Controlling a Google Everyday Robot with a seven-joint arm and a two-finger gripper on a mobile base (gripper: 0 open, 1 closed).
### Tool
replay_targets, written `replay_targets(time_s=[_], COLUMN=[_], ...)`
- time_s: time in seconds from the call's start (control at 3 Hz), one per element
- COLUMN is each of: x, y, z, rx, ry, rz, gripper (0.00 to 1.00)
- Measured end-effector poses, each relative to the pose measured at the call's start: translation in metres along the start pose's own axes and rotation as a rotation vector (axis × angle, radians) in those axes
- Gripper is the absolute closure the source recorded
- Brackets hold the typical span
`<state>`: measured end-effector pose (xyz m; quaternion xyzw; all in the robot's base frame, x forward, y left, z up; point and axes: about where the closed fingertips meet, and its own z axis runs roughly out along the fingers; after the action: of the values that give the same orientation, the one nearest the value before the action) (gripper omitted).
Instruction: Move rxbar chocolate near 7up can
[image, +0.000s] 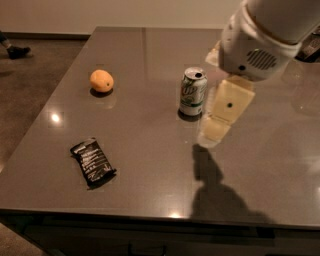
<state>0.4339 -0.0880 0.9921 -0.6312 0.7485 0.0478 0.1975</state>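
Observation:
The rxbar chocolate (93, 162) is a flat black wrapped bar with white text, lying at the front left of the grey table (150, 165). The 7up can (193, 92) stands upright near the table's middle, silver and green. My gripper (218, 125) hangs from the white arm (260, 35) above the table, just right of the can and far right of the bar. It holds nothing that I can see.
A round orange fruit (101, 80) sits at the back left of the table. The arm's shadow (212, 185) falls on the table in front of the gripper. A shoe (17, 50) shows on the floor at the far left.

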Motion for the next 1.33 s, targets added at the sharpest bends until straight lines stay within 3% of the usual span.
replay_targets(time_s=[0.33,1.0,1.33], x=[-0.041,-0.086,-0.11], y=[0.016,0.041,0.047], z=[0.015,0.055,0.094], rx=[-0.004,-0.041,-0.074], ry=[-0.011,0.009,0.037], rz=[-0.002,0.042,0.089], gripper=[0.0,0.0,0.0])
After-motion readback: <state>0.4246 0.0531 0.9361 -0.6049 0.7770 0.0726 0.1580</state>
